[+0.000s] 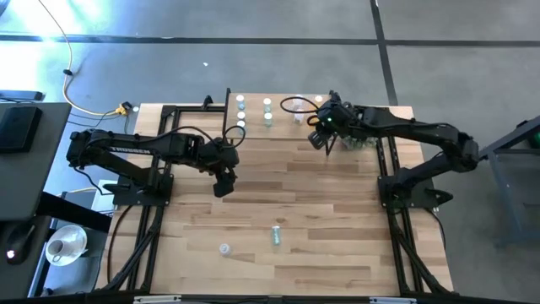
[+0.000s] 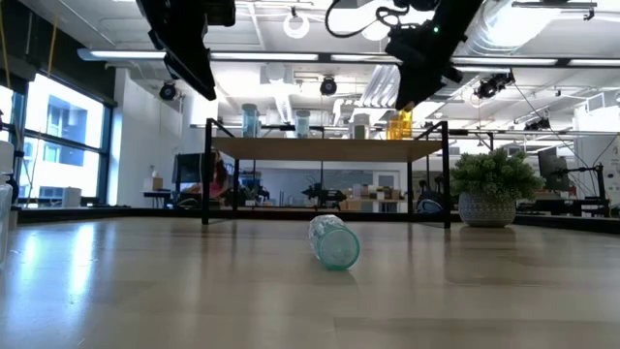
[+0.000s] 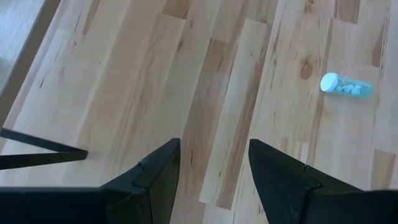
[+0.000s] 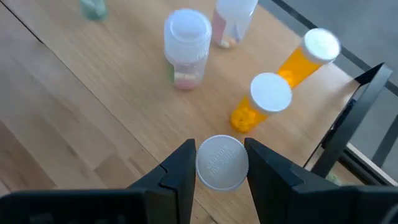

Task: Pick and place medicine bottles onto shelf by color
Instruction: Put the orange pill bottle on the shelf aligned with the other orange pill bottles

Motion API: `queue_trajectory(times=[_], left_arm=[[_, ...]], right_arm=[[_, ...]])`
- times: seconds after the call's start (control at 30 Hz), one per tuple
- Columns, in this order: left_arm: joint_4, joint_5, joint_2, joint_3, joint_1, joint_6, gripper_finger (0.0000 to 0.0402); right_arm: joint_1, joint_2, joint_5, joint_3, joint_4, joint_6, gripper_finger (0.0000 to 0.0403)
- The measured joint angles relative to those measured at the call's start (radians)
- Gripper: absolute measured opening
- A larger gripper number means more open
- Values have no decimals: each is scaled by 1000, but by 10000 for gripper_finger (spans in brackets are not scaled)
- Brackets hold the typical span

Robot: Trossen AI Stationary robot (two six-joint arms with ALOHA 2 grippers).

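The shelf point(image 1: 253, 110) point(image 2: 329, 148) stands at the table's far edge with several medicine bottles upright on it. Two orange ones point(image 4: 270, 99) point(image 4: 317, 50) and two clear ones point(image 4: 186, 50) stand just beyond my right gripper point(image 1: 325, 139) point(image 4: 221, 149). That gripper hovers over the shelf's right part, shut on a white-capped bottle point(image 4: 222, 162) whose body is hidden under its cap. A green bottle point(image 1: 276, 234) point(image 2: 334, 242) lies on its side on the near table, and a pale one point(image 1: 224, 249) sits beside it. My left gripper point(image 1: 224, 187) point(image 3: 214, 149) hangs open above the table's middle left, with nothing between its fingers. My right gripper pinches the bottle's white cap point(image 4: 205, 165) by its round side between the two fingers. The fingers slant down from the near right. The bottle stands upright with its cap up; whether its base rests on the shelf I cannot tell.
A potted spiky plant point(image 2: 494, 189) stands to the right of the shelf. A black cable loop point(image 1: 295, 103) lies over the shelf. Black frame rails point(image 1: 152, 228) run along both table sides. Bare planks point(image 1: 337, 203) lie between the arms.
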Motion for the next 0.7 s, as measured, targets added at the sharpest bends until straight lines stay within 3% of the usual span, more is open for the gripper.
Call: queue_trajectory(times=[0.7], left_arm=[[0, -2, 0, 0, 0, 0, 181]], right_arm=[[0, 32, 12, 0, -3, -11, 114]])
